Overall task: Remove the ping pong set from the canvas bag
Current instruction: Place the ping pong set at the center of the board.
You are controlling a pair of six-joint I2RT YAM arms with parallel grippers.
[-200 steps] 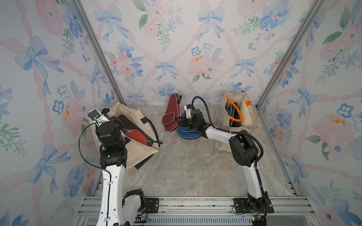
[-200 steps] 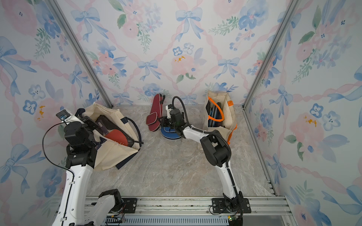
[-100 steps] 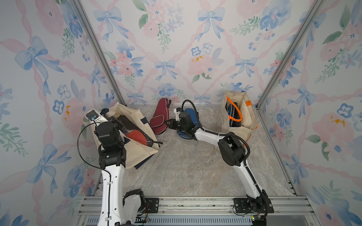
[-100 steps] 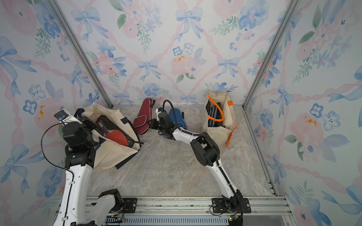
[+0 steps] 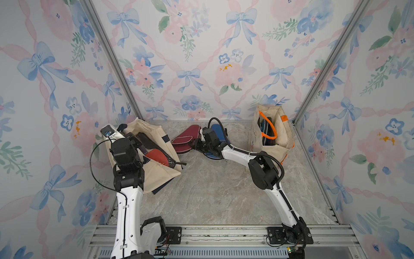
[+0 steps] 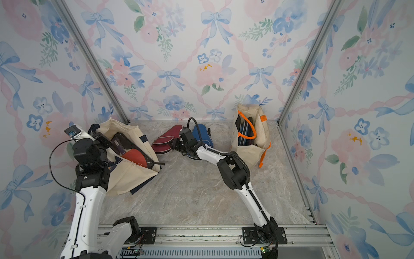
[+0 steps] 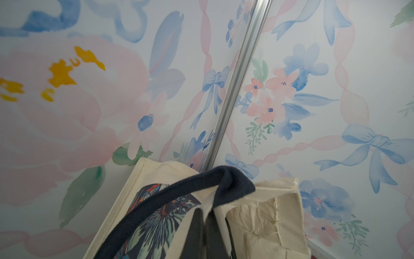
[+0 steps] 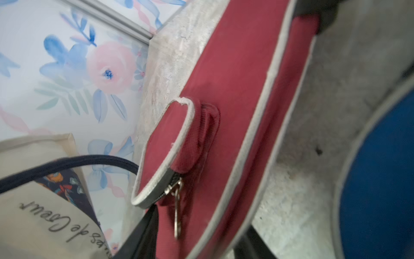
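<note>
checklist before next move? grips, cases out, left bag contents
1. Left gripper shut on the navy handle of the canvas bag: ok.
2. Maroon case out of the bag, lying on the table: ok.
3. Right gripper clear of the maroon case: cannot tell; the right wrist view shows the case running between its fingers.
4. Blue case out on the table, partly under the right arm: ok.
5. Canvas bag emptied: not ok; a red-faced paddle lies in its mouth.
</note>
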